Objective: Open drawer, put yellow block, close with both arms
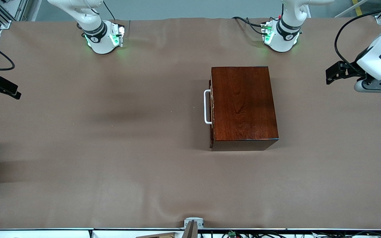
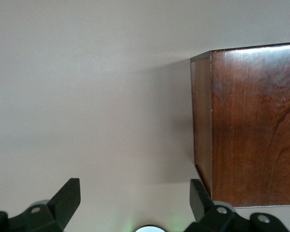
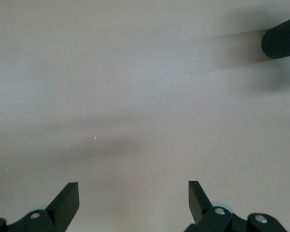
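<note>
Both claws waited wide open, holding nothing: left claw [image 2: 135, 193] and right claw [image 3: 134, 193] over bare surface [image 1: 111, 148]. The drawer [image 1: 243, 105] sat shut, its handle [image 1: 206, 107] facing the right arm's end. No yellow block showed, so it was either shut inside or out of view.

Two obstacles on the tabletop [image 1: 111, 132]: the wooden drawer box [image 1: 243, 105] and a dark cylinder.
Box sits toward the left arm's end, drawer shut, white handle [image 1: 207, 107] facing the right arm's end with bare cloth in front of it. Left pincer [image 2: 135, 203] fingers spread, over bare cloth just beside the box. Right pincer [image 3: 134, 200] fingers spread, over bare cloth; the dark cylinder [image 3: 282, 42] lies near.
</note>
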